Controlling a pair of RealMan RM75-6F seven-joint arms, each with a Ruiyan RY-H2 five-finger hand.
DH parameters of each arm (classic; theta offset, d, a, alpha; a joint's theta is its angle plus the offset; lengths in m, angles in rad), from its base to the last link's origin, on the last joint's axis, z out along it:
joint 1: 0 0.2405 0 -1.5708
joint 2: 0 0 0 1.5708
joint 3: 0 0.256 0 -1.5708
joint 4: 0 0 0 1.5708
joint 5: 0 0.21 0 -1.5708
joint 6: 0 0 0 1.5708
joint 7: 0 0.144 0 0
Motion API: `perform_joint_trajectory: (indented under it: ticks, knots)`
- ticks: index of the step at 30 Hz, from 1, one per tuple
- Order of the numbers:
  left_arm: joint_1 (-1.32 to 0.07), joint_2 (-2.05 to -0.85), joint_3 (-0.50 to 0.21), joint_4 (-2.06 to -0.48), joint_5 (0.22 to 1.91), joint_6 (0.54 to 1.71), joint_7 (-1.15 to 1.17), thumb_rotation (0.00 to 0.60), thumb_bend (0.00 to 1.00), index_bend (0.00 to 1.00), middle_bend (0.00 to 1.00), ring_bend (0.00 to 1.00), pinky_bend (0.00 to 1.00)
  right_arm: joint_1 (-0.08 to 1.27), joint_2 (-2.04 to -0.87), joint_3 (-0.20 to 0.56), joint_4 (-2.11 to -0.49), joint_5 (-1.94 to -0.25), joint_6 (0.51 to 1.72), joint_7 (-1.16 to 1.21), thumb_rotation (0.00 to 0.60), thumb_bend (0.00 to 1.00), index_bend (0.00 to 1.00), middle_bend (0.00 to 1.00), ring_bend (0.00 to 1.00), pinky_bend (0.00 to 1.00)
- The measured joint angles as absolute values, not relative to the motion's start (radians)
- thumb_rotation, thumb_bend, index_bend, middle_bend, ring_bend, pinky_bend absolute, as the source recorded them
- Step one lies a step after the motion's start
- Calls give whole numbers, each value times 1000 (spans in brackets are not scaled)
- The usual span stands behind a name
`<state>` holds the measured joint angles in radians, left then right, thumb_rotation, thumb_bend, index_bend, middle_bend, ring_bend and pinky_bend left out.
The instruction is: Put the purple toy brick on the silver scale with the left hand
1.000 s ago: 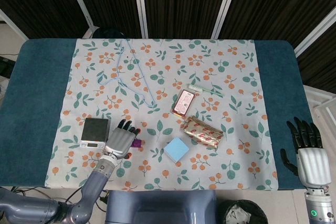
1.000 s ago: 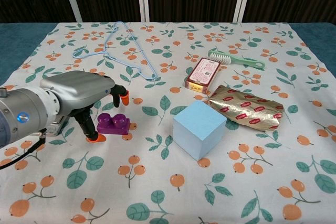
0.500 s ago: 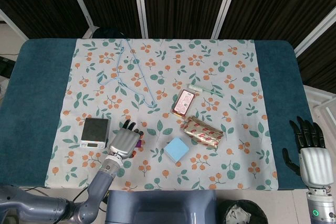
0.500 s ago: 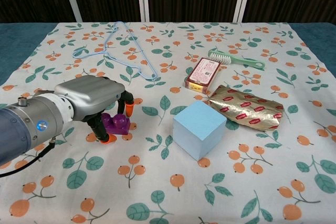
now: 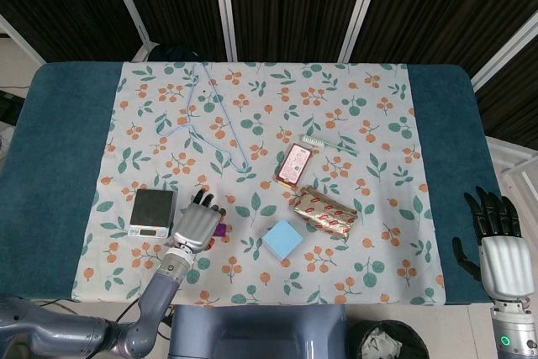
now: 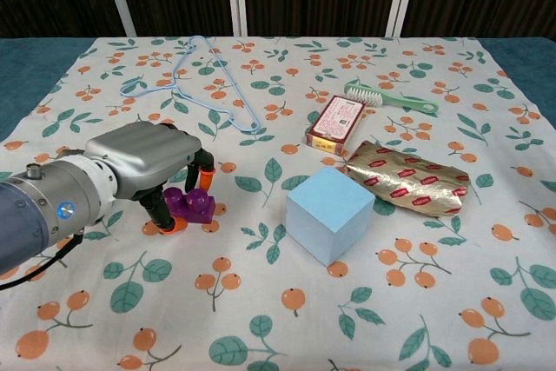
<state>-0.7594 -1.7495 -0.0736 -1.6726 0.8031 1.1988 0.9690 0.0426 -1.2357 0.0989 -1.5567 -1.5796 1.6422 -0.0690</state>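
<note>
The purple toy brick (image 6: 195,205) lies on the flowered cloth, left of centre; only a sliver of the purple toy brick (image 5: 221,229) shows in the head view. My left hand (image 6: 143,161) covers it from the left. Its orange-tipped fingers (image 6: 207,178) curl over the brick's far side and the thumb presses its near left corner, so the brick is pinched and sits slightly tilted. The silver scale (image 5: 153,211) with its dark plate stands just left of my left hand (image 5: 195,226). My right hand (image 5: 500,251) hangs off the table's right edge, fingers spread, holding nothing.
A light blue cube (image 6: 329,212) stands right of the brick, with a gold foil packet (image 6: 407,178), a red box (image 6: 335,124) and a green brush (image 6: 388,98) beyond it. A blue wire hanger (image 6: 200,82) lies at the back left.
My left hand has moved right over the brick and its fingers have curled down onto it. The brick has shifted and tilted slightly. My right hand has barely sunk.
</note>
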Motion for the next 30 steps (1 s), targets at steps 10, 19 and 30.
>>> perform_joint_trajectory:
  ticks: [10, 19, 30]
  knots:
    - [-760, -1760, -63, -1646, 813, 1204, 974, 600, 301, 489, 476, 169, 110, 43, -1236, 99, -1556, -1577, 1639, -69, 600, 481, 74, 35, 7, 11]
    - [-757, -1739, -85, -1663, 819, 1210, 944, 600, 312, 491, 479, 172, 111, 42, -1235, 101, -1556, -1577, 1642, -68, 600, 481, 74, 35, 7, 11]
    - [-730, -1562, -94, -1765, 864, 1223, 885, 600, 312, 491, 479, 173, 111, 44, -1238, 98, -1555, -1580, 1637, -73, 600, 481, 74, 35, 7, 11]
